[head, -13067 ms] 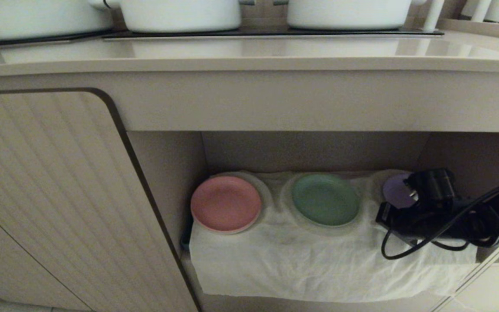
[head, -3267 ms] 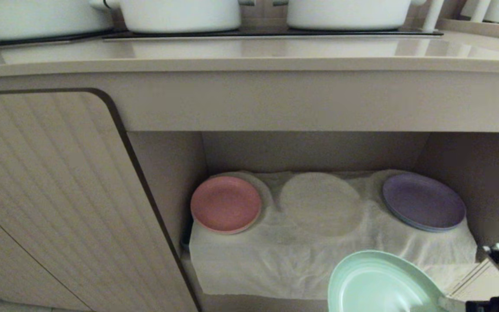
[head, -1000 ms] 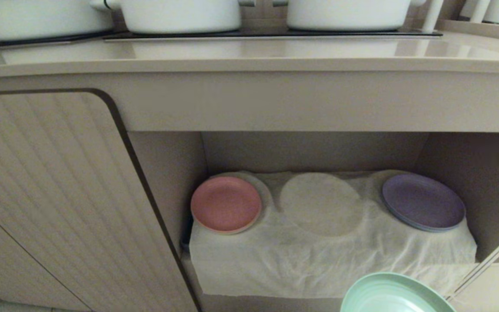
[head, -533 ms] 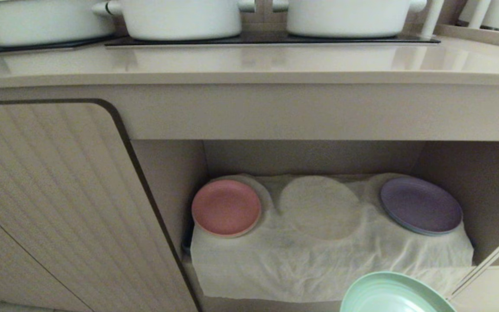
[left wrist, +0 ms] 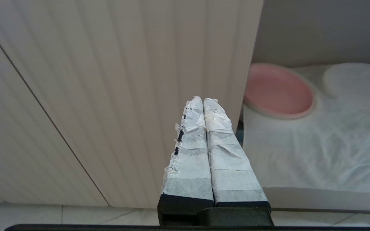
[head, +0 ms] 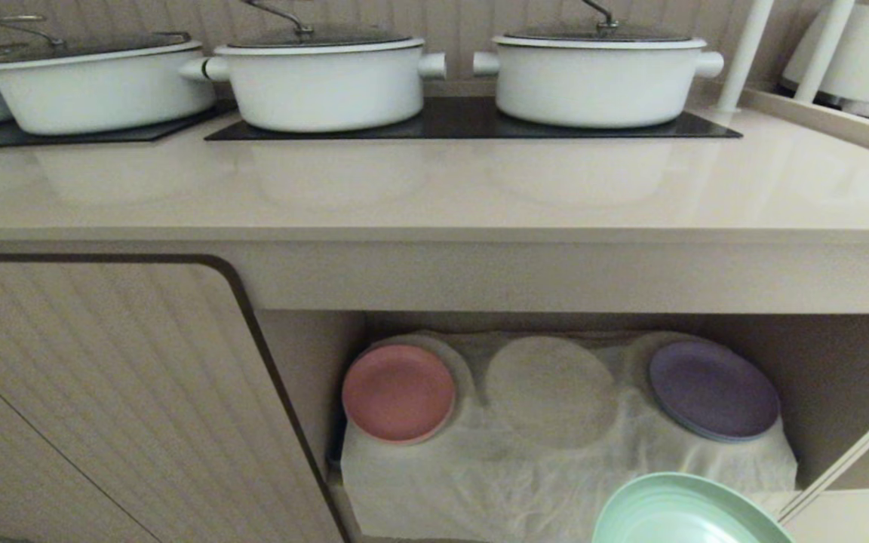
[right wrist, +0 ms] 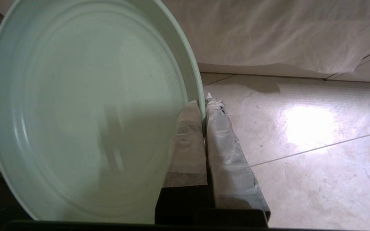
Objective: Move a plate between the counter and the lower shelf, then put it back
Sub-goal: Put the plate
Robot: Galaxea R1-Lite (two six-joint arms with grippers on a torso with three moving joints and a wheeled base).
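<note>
The right gripper (right wrist: pixel 203 101) is clamped on the rim of the round, matte mint-green plate (right wrist: pixel 85 106); the left gripper (left wrist: pixel 203 102) is closed, empty.

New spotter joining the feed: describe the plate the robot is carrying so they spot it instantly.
Below the beige counter, in front of the cloth-draped lower shelf, the right gripper pinches the rim of the plate. It is mint green, unlike the pink plate and purple plate resting on the shelf.

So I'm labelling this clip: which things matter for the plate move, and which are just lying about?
In the job:
- plate, rim pinched by right gripper
- counter
- lower shelf

Lying about:
- pink plate
- purple plate
- white pots
- left gripper, parked
</note>
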